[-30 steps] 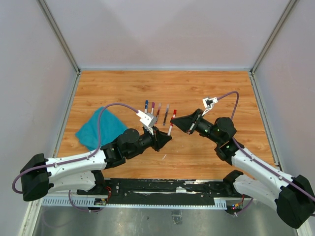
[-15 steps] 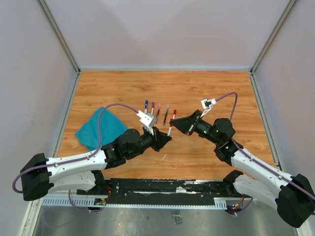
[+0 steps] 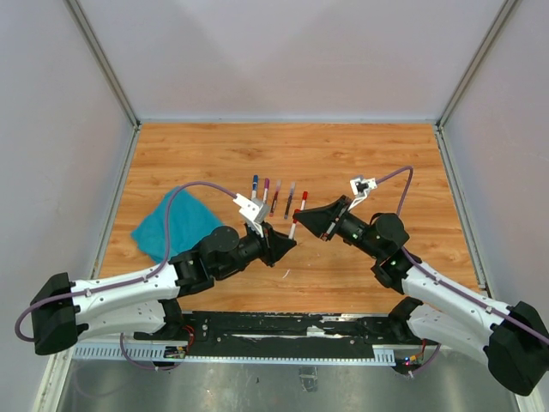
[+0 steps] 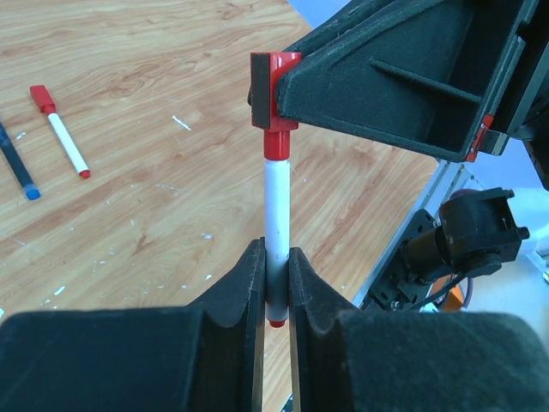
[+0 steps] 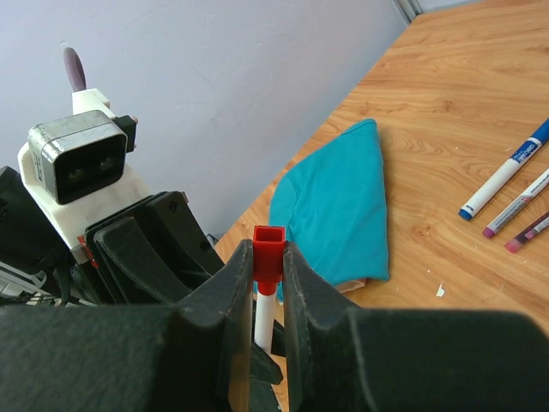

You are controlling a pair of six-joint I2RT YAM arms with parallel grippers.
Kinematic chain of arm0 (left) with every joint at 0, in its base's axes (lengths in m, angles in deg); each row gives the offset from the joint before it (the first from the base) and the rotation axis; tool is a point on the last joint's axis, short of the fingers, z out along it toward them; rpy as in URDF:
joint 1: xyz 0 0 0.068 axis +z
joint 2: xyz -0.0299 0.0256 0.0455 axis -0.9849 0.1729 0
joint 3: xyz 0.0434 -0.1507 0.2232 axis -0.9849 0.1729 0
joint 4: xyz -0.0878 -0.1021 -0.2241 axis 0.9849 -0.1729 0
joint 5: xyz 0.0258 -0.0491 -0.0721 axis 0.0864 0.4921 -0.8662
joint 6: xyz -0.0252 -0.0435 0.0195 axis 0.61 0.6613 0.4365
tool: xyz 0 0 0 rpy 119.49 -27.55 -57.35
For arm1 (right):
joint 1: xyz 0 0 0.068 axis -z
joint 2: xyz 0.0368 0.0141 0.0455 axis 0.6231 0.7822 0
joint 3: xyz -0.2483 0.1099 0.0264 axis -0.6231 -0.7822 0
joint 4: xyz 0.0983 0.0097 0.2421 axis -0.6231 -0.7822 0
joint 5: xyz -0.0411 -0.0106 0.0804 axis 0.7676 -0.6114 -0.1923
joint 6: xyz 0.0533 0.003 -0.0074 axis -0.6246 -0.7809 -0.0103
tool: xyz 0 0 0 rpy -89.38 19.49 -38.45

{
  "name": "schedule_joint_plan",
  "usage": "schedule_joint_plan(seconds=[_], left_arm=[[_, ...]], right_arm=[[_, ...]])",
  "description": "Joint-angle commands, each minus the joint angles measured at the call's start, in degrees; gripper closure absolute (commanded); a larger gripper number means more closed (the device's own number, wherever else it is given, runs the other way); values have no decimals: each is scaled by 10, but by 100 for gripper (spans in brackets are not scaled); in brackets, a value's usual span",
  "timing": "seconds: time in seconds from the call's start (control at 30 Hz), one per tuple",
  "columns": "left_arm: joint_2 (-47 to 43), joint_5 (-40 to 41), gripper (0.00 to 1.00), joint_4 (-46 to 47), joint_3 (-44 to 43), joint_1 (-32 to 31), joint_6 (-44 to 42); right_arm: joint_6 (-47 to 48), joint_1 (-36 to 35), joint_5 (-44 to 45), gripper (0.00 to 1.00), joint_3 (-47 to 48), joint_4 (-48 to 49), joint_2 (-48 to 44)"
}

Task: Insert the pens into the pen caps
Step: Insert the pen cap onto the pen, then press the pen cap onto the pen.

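Pale walls enclose a wooden table. A teal cloth lies left of centre, with capped pens mid-frame. At centre, the left gripper pinches the red pen and the right gripper pinches the red cap on its tip.

Glossy plastic pen and cap, matt fingers (wooden table).
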Motion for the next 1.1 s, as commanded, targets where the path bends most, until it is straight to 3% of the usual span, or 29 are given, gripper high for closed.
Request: schedule_joint_plan(seconds=[0.0,0.2,0.63,0.83,1.07], left_arm=[[-33,13,99,102,-45,-3,-17],[-46,5,100,155,-29,-2,-39],[-68,20,99,215,-18,-2,-72],[-65,17,99,227,-29,-2,-78],[-65,22,100,229,-30,-2,-84]], right_arm=[[25,-30,-27,99,-31,-51,4],[48,-71,-8,99,-43,-82,3],[14,-142,15,99,-99,-51,38],[63,-198,86,99,-109,-75,51],[94,-208,144,99,-113,-119,65]])
